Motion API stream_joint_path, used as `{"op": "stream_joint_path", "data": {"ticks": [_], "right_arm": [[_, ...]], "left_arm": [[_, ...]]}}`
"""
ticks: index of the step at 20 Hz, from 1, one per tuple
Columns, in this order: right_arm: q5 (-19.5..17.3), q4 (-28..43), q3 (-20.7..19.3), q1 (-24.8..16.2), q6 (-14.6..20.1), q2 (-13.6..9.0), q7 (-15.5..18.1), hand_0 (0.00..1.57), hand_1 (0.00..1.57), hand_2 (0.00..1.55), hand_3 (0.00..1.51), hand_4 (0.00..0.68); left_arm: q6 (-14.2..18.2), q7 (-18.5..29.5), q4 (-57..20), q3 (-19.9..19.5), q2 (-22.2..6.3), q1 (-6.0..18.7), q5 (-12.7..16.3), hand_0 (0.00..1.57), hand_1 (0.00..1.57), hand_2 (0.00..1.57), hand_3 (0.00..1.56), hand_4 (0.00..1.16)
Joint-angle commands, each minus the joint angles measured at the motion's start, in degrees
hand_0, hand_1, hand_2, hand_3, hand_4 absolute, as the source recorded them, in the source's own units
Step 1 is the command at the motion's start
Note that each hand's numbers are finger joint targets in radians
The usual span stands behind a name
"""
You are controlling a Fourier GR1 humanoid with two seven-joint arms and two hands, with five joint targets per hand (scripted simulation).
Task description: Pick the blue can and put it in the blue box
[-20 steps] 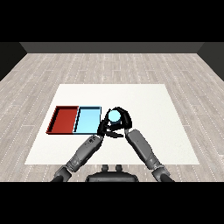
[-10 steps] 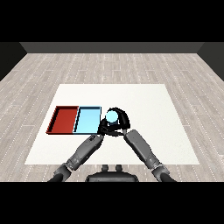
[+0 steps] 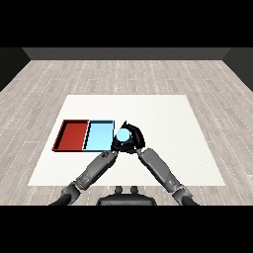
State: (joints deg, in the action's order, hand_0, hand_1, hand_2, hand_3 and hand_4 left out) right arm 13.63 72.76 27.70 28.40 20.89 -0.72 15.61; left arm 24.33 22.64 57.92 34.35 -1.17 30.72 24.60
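The light blue can [image 3: 122,134] is just right of the blue tray [image 3: 99,136], close to its right wall. My right hand [image 3: 134,140] is curled round the can, with fingers over its top and right side. My left hand [image 3: 116,146] sits right below the can, against the right hand, and the two dark shapes merge there. Whether the can rests on the table or is lifted cannot be told.
The red tray [image 3: 71,135] lies to the left of the blue tray, sharing a wall with it. Both sit on the left half of the white table [image 3: 168,123]. Wooden floor surrounds the table.
My right hand has carried the can a little to the left, toward the blue tray's right wall. The left hand has stayed close beneath it.
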Motion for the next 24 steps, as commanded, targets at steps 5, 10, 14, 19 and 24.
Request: {"op": "stream_joint_path", "data": {"ticks": [5,10,14,19,24], "right_arm": [[0.5,0.2,1.4,0.5,0.0,0.7,-0.2,1.45,1.45,1.46,1.37,0.511],[1.4,0.3,-1.0,3.0,-0.9,0.6,-1.4,1.43,1.43,1.46,1.38,0.529],[3.9,0.0,2.5,-1.3,0.0,0.6,3.3,1.42,1.42,1.46,1.38,0.531],[1.2,2.5,0.6,0.2,-1.5,0.7,-1.3,1.42,1.42,1.46,1.38,0.522],[-3.4,0.0,-0.7,0.9,0.6,0.7,-2.8,0.00,0.00,0.00,0.00,0.000]], "left_arm": [[6.2,1.3,-1.7,2.5,1.1,0.7,7.1,0.00,0.00,0.39,0.00,0.78],[13.1,-5.7,-0.5,4.1,1.1,2.8,2.6,1.57,1.57,1.57,1.47,1.13],[10.9,-2.5,-4.8,1.1,1.1,3.3,2.2,1.57,1.57,1.55,1.46,1.14],[14.8,-2.1,-2.2,2.6,1.1,3.3,2.4,1.57,1.57,1.56,1.47,1.14],[13.0,-2.8,-3.1,0.4,1.1,3.5,-0.2,1.57,1.57,1.56,1.47,1.14]]}}
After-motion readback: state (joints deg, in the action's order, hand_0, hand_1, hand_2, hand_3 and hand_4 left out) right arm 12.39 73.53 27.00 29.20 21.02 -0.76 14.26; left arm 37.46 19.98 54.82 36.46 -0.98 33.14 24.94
